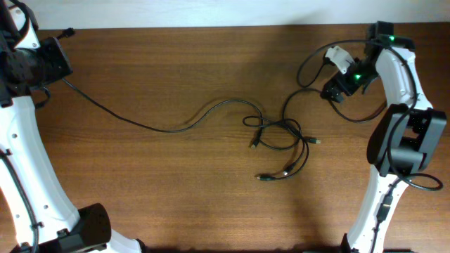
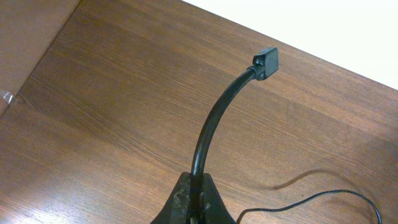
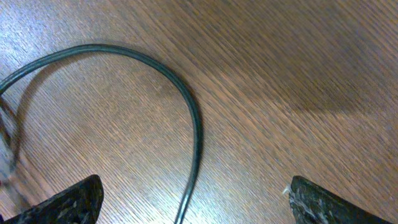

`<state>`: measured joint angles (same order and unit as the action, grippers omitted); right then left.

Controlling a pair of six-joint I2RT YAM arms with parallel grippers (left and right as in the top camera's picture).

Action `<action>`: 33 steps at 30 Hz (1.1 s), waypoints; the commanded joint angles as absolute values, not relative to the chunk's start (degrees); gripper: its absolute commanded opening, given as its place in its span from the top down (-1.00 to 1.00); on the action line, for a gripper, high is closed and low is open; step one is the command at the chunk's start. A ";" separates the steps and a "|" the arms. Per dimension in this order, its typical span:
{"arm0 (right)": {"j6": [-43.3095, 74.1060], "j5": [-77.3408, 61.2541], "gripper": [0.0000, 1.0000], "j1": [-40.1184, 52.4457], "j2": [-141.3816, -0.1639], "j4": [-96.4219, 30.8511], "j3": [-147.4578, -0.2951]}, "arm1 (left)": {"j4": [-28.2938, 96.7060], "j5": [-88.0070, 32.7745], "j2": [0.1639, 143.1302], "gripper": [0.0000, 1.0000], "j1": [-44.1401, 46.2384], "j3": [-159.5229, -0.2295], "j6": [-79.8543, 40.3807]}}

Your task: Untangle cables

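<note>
The cables (image 1: 281, 137) lie tangled in loops at the table's middle, with small plugs at their ends. One long cable (image 1: 162, 128) runs from the tangle to the far left. My left gripper (image 1: 60, 57) is shut on this cable near its end. In the left wrist view the fingers (image 2: 196, 190) pinch the cord and its plug (image 2: 266, 62) arches up beyond them. My right gripper (image 1: 336, 90) is open at the back right. In the right wrist view a curved cable (image 3: 194, 134) lies on the wood between its spread fingers (image 3: 193, 200), untouched.
The wooden table (image 1: 176, 197) ends at a white back edge (image 2: 323, 31) close to the left gripper. Thicker black robot wires (image 1: 365, 118) loop beside the right arm. Both arm bases stand at the front corners.
</note>
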<state>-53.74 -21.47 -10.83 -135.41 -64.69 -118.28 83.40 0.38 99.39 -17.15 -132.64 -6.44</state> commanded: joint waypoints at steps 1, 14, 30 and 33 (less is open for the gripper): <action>-51.96 -25.08 -0.88 -10.04 -139.94 -64.77 -118.28 | 83.20 -0.30 99.81 1.00 -16.86 -133.16 -5.52; -45.54 4.58 -0.88 -9.45 -146.06 -56.73 -105.80 | 82.37 -0.27 99.81 1.00 -16.86 -133.16 -5.52; -8.05 0.60 0.92 -9.45 -109.95 -54.33 -122.48 | 81.76 -2.85 99.81 1.00 -16.86 -133.16 -5.54; -6.11 6.33 0.92 -13.67 -110.69 -45.39 -122.43 | 82.19 -2.83 99.81 1.00 -16.86 -133.16 -5.54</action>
<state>-9.72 2.44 -10.72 -106.15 -46.72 -123.92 82.13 -1.98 99.77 -17.15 -132.64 -6.26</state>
